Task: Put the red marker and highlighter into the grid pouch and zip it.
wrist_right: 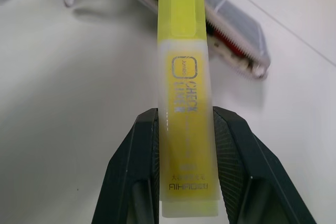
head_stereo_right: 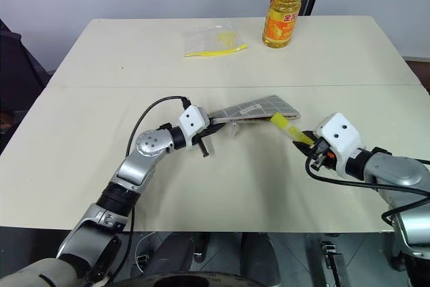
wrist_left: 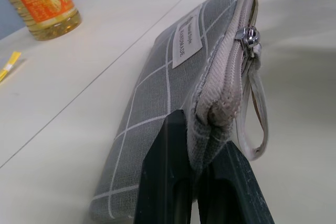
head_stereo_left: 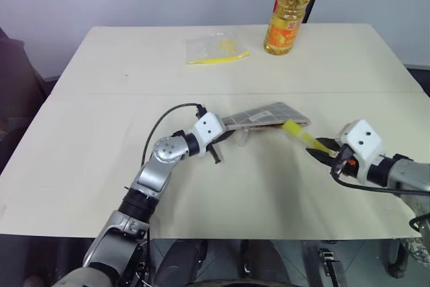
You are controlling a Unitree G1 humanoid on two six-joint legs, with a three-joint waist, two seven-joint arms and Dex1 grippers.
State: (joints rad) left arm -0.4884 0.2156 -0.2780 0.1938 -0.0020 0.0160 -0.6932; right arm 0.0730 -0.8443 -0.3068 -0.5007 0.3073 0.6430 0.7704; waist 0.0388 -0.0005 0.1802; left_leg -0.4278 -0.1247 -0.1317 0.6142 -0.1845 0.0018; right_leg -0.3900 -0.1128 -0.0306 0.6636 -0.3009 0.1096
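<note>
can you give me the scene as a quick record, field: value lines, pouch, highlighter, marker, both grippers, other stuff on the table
grid pouch: open along the zipper, one end lifted off the table
left gripper: shut on the pouch's end
highlighter: cap end pointing at the pouch opening, not yet inside
right gripper: shut on the highlighter
red marker: something red shows inside the open pouch, likely the marker
oil bottle: upright at the table's far edge
clear plastic bag: lying left of the bottle

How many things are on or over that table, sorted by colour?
Yellow: 2, the highlighter in the right gripper and the oil bottle
Grey: 1, the grid pouch, pinched by the left gripper
Clear: 1, the plastic bag with a yellow strip
Red: 1, something red showing inside the open pouch, too hidden to name
Total: 5
</note>
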